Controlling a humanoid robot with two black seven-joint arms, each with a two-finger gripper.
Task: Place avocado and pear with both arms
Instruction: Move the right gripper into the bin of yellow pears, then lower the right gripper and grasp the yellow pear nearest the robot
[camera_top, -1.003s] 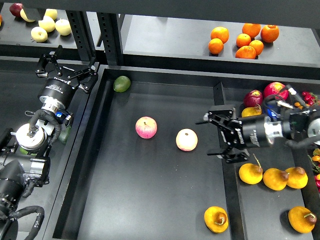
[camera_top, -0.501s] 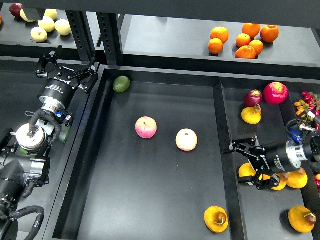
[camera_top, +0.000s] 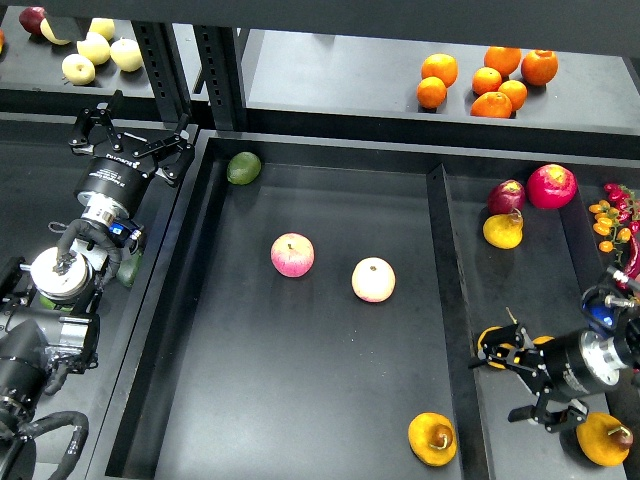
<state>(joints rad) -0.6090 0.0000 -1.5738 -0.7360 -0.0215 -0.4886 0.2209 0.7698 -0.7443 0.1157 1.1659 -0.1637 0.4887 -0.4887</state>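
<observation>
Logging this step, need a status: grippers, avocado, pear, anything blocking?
Left gripper open, empty, left of the tray. Right gripper open over pears in the right bin, none gripped. Green avocado in tray's far-left corner. Pear at tray's near edge. Two apples mid-tray.

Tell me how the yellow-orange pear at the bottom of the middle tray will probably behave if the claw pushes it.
The pear looks roundish and lies free on the flat tray floor, so a push would probably roll it. Its smooth skin may slip between claw fingers. It seems firm, not floppy.
</observation>
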